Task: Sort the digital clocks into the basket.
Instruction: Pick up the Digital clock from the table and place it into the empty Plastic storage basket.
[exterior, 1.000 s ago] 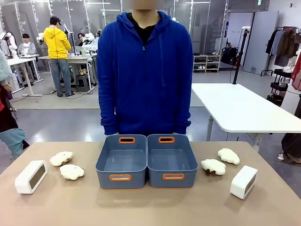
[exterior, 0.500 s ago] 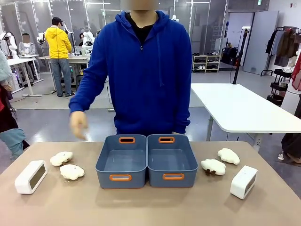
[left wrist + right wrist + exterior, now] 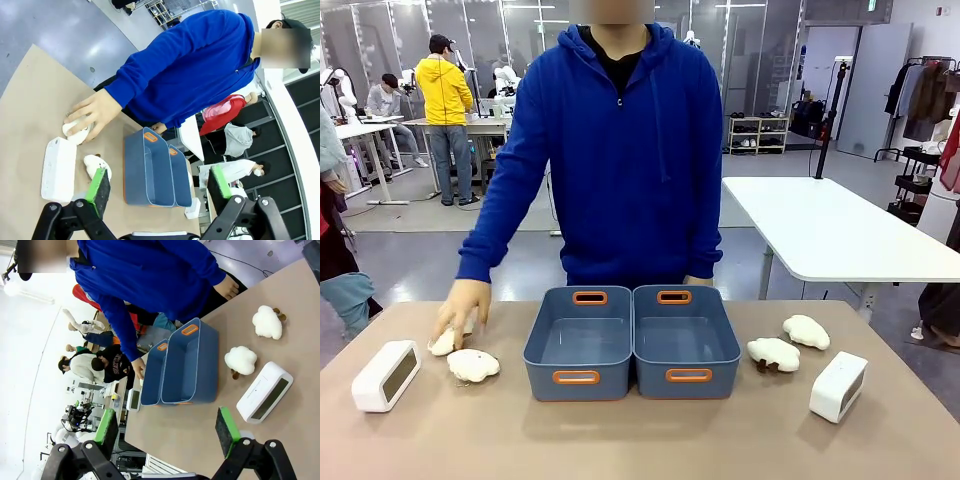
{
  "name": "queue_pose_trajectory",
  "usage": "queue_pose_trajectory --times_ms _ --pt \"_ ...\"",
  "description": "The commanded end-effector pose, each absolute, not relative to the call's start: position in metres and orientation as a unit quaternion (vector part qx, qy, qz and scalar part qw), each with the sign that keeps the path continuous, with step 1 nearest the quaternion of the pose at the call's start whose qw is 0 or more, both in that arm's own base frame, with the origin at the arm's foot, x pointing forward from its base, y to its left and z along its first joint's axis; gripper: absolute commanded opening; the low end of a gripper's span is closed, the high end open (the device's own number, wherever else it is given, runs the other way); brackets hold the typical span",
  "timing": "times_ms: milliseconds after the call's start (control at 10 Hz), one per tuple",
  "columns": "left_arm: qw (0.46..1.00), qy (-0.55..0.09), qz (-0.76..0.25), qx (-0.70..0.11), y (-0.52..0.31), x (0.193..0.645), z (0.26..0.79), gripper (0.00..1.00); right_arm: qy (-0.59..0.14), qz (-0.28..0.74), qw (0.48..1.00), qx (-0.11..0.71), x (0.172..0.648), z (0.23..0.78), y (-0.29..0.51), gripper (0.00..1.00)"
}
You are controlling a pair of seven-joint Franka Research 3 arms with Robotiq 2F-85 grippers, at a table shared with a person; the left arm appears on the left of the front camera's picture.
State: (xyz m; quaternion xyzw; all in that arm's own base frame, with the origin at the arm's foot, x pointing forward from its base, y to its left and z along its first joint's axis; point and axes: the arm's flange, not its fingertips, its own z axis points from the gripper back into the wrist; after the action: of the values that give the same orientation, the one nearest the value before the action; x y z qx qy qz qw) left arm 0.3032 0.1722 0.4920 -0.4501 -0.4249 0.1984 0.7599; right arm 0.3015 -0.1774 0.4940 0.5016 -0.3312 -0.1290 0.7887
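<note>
**Q:** Clocks first: where are they, seen from the front?

**A:** Left clock (image 3: 386,375) lies at the lower left of the table and right clock (image 3: 838,386) at the lower right. Both are outside the two bins (image 3: 605,385), which stand side by side at centre. The person's hand (image 3: 460,305) rests on a white lump (image 3: 445,343) left of the bins.

**Q:** And the left wrist view?

**A:** Left gripper (image 3: 159,185) has its fingers spread wide with nothing between them. The left clock is at the lower left, and the hand is above it.

**Q:** Right wrist?

**A:** Right gripper (image 3: 166,432) is also spread and empty. The right clock sits at the right of the frame, and the bins are in the middle.
</note>
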Motion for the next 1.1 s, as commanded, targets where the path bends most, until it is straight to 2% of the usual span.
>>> queue_pose_trajectory --times_ms 0,300,400,600,800,1000 --pt "0.755 -0.425 0.197 -0.459 0.173 0.304 0.491 1.0 -0.337 -0.126 0.784 0.506 0.303 0.494 -0.178 1.0" --pt "0.755 -0.425 0.197 -0.459 0.173 0.304 0.491 1.0 -0.331 -0.129 0.789 0.502 0.301 0.494 -0.177 1.0" --pt "0.755 -0.425 0.197 -0.459 0.173 0.304 0.491 1.0 -0.344 -0.058 0.824 0.446 0.3 0.496 -0.166 1.0" --pt "0.755 -0.425 0.197 -0.459 0.173 0.304 0.491 1.0 -0.319 0.001 0.873 0.37 0.31 0.499 -0.145 1.0" --pt "0.755 -0.425 0.197 -0.459 0.173 0.304 0.491 1.0 -0.3 0.006 0.898 0.323 0.328 0.496 -0.127 1.0" --pt "0.755 -0.425 0.197 -0.459 0.173 0.304 0.491 1.0 -0.298 -0.062 0.912 0.275 0.357 0.479 -0.1 1.0"
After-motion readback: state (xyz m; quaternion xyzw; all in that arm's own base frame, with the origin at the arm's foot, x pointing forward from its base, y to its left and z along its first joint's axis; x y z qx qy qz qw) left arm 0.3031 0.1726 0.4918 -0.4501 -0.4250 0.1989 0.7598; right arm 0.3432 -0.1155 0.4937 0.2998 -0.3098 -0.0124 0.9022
